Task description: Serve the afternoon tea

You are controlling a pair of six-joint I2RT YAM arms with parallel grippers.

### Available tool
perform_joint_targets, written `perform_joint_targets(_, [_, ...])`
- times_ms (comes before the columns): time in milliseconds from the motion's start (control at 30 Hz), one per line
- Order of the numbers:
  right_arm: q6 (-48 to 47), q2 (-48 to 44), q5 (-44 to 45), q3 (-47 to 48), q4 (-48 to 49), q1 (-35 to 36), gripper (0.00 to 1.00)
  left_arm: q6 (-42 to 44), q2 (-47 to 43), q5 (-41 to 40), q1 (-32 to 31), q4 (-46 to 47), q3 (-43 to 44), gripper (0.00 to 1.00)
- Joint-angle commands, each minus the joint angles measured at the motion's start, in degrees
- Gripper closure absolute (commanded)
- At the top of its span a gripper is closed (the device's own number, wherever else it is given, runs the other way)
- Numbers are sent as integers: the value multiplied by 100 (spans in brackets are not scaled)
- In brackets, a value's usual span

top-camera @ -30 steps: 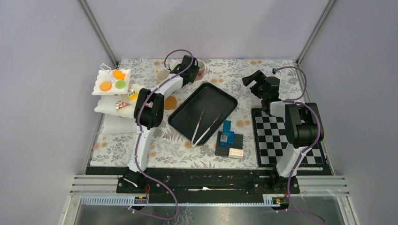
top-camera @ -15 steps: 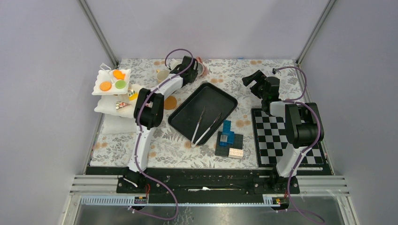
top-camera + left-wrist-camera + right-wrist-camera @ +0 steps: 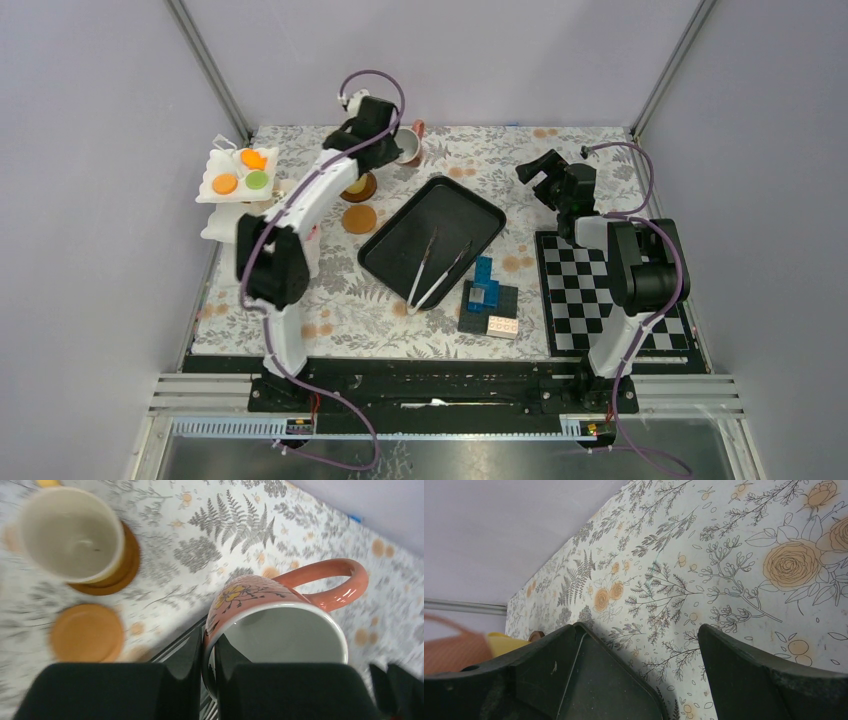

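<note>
Your left gripper (image 3: 207,655) is pinching the rim of the pinkish flower-patterned mug (image 3: 260,597), held up at the far side, probably so it lands upright on the bare brown round coaster (image 3: 87,632). Your right gripper (image 3: 639,630) hangs wide apart, idle.

Pink patterned mug (image 3: 270,615): salmon outside with a yellow flower and dark stems, white inside, empty. It is tilted, with the mouth towards the wrist camera and the loop handle out to the right. The left gripper (image 3: 207,655) pinches its rim, one finger inside and one outside. It sits at the far side of the table.
Yellow mug (image 3: 70,532): pale inside, empty, upright on a coaster, left of the pink mug.
Coaster under mug (image 3: 117,572): brown, round, flat, showing past the mug's base.
Bare coaster (image 3: 87,632): brown, round, flat, just beside the first.
Orange cookie (image 3: 225,183): round, on the white plate (image 3: 213,163) at far left.
Green cookie (image 3: 257,180): round, beside the orange one.
</note>
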Motion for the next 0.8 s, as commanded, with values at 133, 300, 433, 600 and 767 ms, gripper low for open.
perform_joint_targets(133, [94, 105, -177, 197, 135, -43, 2, 2182, -1814, 146, 364, -804, -984, 100])
perform_joint_targets(300, [111, 145, -242, 233, 137, -44, 2, 1634, -1669, 850, 968, -1307, -975, 100])
perform_joint_targets(433, [117, 160, -270, 252, 137, -53, 2, 1399, -1424, 721, 984, -1553, -963, 100])
perform_joint_targets(600, [121, 167, -271, 253, 137, -49, 2, 1189, -1398, 643, 975, -1268, -1296, 100])
perform_joint_targets(767, [123, 182, -288, 260, 137, -54, 2, 1201, -1182, 453, 971, -1266, -1427, 100])
